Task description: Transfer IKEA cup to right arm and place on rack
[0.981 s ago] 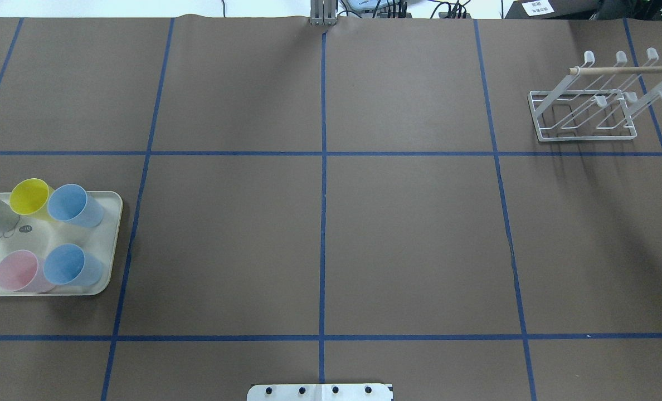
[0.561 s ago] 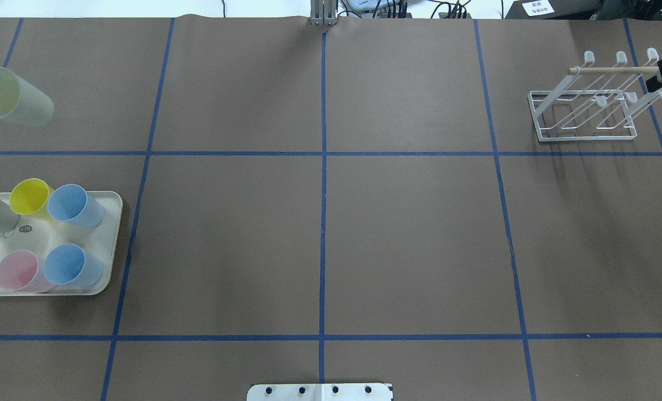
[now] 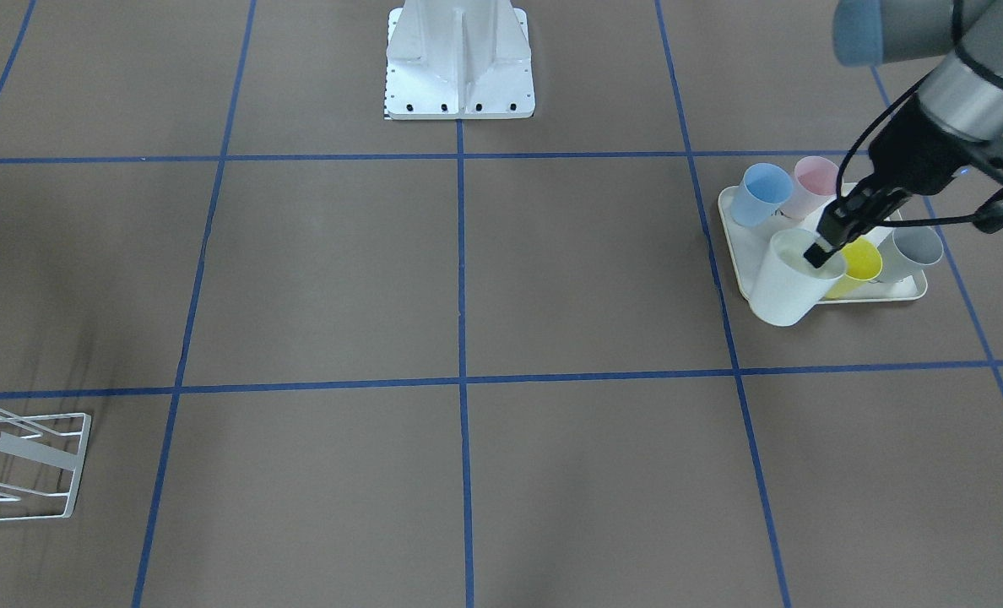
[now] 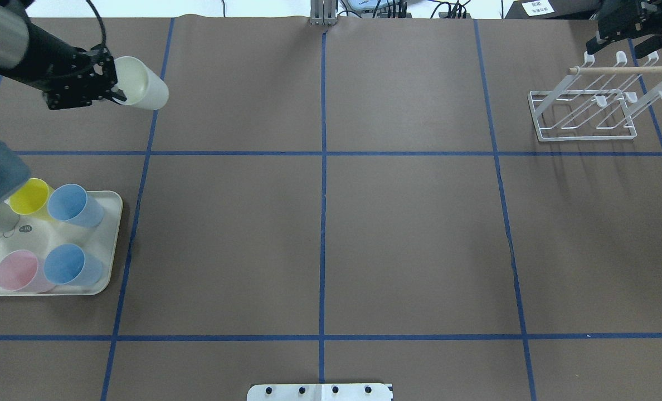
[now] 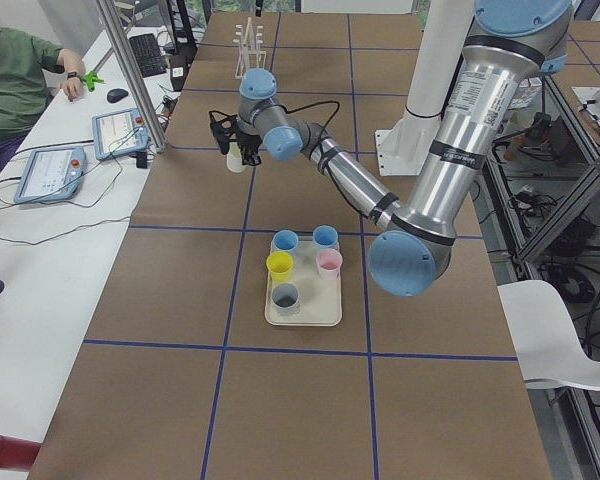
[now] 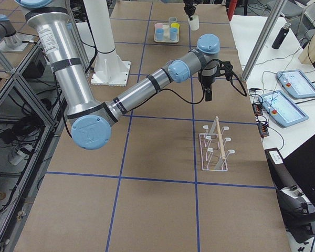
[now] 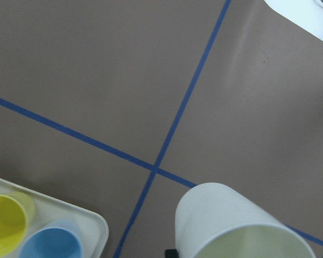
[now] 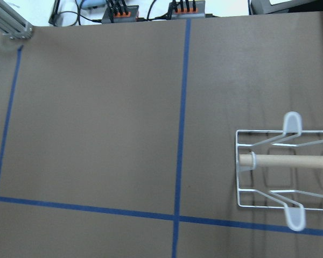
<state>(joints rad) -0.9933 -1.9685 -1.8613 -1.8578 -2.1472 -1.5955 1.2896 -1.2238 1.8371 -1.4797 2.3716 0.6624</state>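
Note:
A pale cream IKEA cup (image 4: pixel 144 89) hangs above the table at the far left, tilted on its side. My left gripper (image 4: pixel 118 93) is shut on its rim, one thin finger inside the mouth (image 3: pixel 821 252). The left wrist view shows the cup (image 7: pixel 231 226) close up from above. The white wire rack (image 4: pixel 584 136) with its wooden bar (image 8: pixel 290 160) stands at the far right. My right gripper (image 4: pixel 615 30) hovers just behind the rack and holds nothing I can see; its fingers are wide open.
A cream tray (image 4: pixel 108 245) at the near left holds yellow, pink, grey and two blue cups. The left arm's elbow hangs over the tray's left end. A person (image 5: pixel 10 90) sits at a side desk with teach pendants.
The left arm carried the cup rightward from the table's left edge. The right gripper moved from beside the rack's bar to behind and above the rack.

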